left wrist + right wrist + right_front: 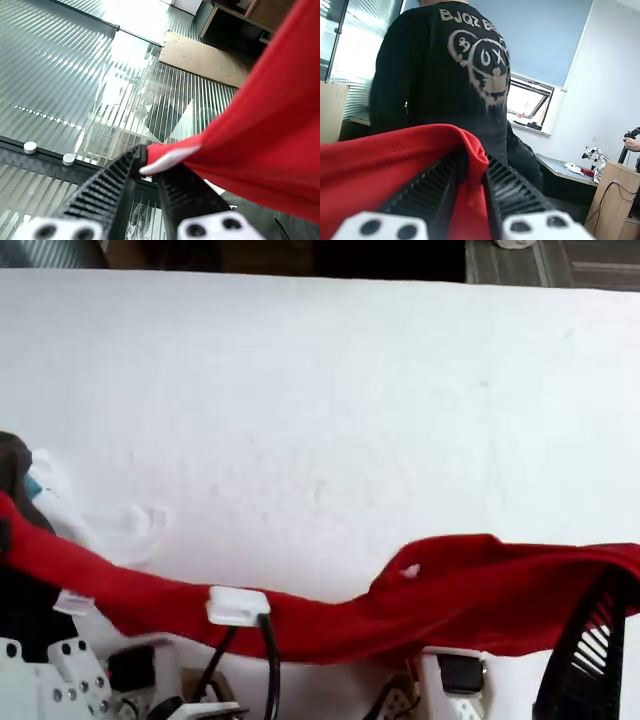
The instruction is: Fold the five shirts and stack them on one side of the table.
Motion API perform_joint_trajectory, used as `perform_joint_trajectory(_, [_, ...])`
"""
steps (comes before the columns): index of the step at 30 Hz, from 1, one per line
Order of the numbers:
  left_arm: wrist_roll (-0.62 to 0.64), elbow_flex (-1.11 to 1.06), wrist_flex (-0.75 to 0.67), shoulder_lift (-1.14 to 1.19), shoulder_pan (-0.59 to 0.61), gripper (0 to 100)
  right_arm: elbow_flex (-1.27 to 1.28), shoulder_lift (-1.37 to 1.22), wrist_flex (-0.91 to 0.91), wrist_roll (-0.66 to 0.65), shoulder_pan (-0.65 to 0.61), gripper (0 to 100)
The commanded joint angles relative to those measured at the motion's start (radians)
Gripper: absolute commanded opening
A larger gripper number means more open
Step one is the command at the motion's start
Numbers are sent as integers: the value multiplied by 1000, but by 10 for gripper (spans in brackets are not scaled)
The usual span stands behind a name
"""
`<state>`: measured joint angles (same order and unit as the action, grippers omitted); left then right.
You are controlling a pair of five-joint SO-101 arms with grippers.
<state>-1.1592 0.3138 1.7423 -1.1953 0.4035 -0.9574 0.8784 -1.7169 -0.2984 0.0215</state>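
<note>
A red shirt (450,600) hangs stretched in the air along the near edge of the white table (320,390), running from the left edge to the right edge of the high view. My left gripper (150,160) is shut on one end of the red shirt (270,125), pinching it by a white label (170,157). Around a fold at the other end of the red shirt (380,160), my right gripper (475,160) is also shut. In the high view the right gripper (595,630) shows as a black ribbed finger at the lower right.
At the table's left edge lie a dark garment (12,465) with a teal bit (35,485) and rumpled white cloth (110,525). White arm parts (238,606) and black cables (268,650) crowd the near edge. The table's middle and far side are bare.
</note>
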Motion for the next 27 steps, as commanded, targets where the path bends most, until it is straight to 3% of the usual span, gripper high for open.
perform_joint_trajectory(1, [5, -59, -44, 55, -12, 24, 6, -128, 35, 11, 2, 20])
perform_joint_trajectory(11, [5, -266, -215, 195, -17, 24, 6, -401, 107, 11, -47, 20])
perform_joint_trajectory(27, [8, -421, -451, 465, -21, 24, 6, -771, 193, 5, -77, 20])
